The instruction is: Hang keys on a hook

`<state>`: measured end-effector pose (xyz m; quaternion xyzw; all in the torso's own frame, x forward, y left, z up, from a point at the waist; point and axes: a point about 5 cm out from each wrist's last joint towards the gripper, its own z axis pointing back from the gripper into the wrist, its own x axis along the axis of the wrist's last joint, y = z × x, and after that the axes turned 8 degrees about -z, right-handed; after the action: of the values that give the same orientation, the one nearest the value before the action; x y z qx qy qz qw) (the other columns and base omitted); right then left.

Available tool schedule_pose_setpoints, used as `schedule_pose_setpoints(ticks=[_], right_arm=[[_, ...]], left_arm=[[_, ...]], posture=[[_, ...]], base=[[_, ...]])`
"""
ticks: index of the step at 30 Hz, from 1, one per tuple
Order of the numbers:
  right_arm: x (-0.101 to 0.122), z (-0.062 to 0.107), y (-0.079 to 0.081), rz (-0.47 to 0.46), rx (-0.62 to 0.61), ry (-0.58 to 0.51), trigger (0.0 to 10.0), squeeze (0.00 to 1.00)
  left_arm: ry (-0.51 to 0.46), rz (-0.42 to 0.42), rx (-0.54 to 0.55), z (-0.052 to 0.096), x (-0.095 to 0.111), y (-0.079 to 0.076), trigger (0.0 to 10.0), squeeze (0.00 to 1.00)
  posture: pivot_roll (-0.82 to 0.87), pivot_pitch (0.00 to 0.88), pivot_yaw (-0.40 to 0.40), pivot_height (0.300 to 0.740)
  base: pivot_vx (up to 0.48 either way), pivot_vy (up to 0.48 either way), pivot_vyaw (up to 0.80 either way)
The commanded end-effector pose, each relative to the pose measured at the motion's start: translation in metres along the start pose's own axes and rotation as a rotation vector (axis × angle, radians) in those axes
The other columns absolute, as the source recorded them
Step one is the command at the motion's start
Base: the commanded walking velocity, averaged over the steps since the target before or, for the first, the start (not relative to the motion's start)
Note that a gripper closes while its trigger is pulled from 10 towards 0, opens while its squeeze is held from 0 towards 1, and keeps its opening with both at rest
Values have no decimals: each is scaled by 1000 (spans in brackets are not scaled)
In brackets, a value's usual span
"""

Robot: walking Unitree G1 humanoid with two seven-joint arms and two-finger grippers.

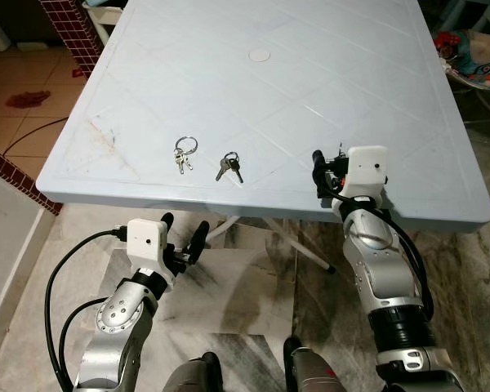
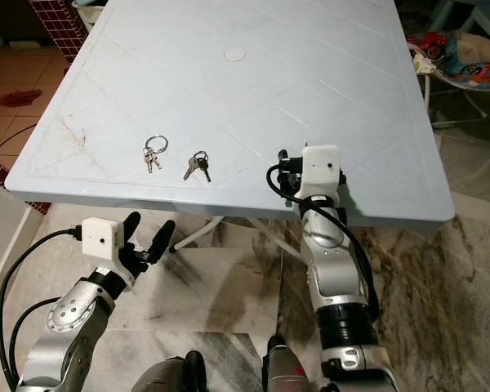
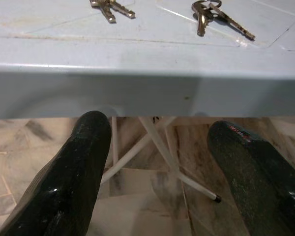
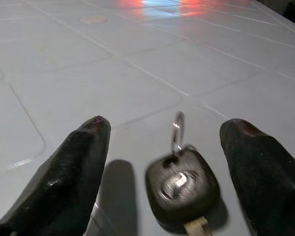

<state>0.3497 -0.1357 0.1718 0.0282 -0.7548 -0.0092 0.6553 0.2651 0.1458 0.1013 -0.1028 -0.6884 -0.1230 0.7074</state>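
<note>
Two small key bunches lie on the pale blue plastic table (image 1: 310, 73): one on a round ring (image 1: 184, 153) and a darker bunch (image 1: 229, 166) just to its right. Both appear in the left wrist view, the ring bunch (image 3: 110, 6) beside the darker bunch (image 3: 211, 12). My left gripper (image 1: 184, 229) is open below the table's near edge (image 3: 137, 83), under the bunches. My right gripper (image 1: 328, 163) is open over the near edge, right of the bunches. A black car key with a ring (image 4: 182, 184) lies on the tabletop between its fingers (image 4: 73, 162), untouched.
A white round cap (image 1: 260, 55) marks the table's middle. White table legs (image 3: 162, 157) cross under the top over a marble floor. A low brick wall (image 1: 8, 171) and a black cable lie to the left. Colourful clutter (image 1: 474, 57) sits at the far right.
</note>
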Motion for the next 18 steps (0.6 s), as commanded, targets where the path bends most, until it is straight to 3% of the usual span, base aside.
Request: schedule_pose_setpoints(ticks=[1,14,18], right_arm=[[-4,0,3,-4,1,12,0,0],[-5,-1,5,-5,-8,14,0,0],[-5,-1,4,7,-10,8,0,0]], left_arm=[[20,-6,0,5,-3,2,10000,0],[29,-9,3,7,-3,3,10000,0],[11,8,-40,7,1,-1,10000,0]], posture=[[14,297,81,740],[20,298,80,740],[22,297,78,740]], base=[[0,0,0],[0,0,0],[0,0,0]])
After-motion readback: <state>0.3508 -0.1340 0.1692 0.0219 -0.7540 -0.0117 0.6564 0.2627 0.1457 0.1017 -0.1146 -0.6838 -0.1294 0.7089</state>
